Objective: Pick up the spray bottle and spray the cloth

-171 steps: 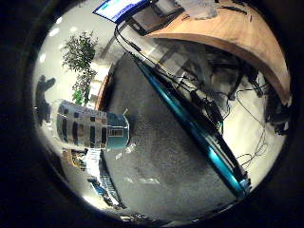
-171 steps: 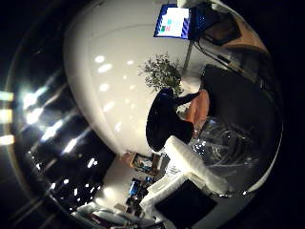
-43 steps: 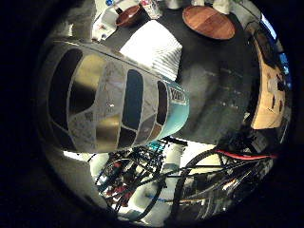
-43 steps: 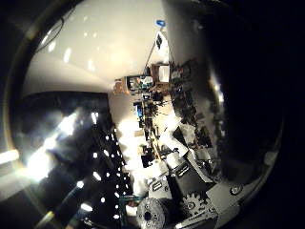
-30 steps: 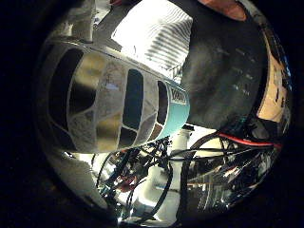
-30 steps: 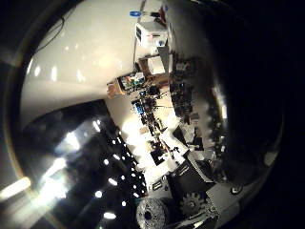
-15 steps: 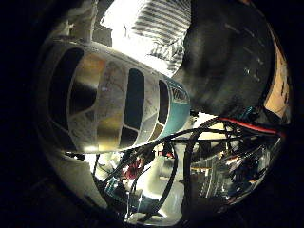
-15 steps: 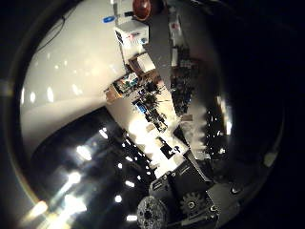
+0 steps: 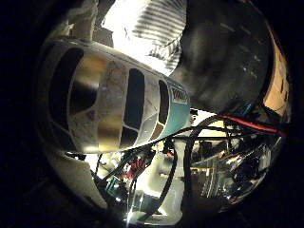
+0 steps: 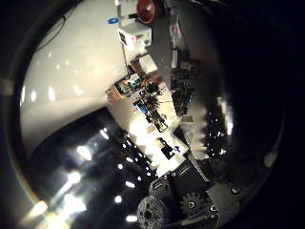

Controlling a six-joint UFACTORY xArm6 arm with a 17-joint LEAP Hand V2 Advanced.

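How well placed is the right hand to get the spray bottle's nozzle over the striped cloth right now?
Probably well placed. The spray bottle fills the view close to the palm, and the striped cloth lies just beyond it on the dark tabletop, with nothing visible between them.

palm cameras, spray bottle (image 9: 114,102) close, views diverging

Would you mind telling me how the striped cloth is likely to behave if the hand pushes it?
The striped cloth lies rumpled in folds on the dark table, so it is probably floppy and light. A push would likely bunch it up rather than slide it whole.
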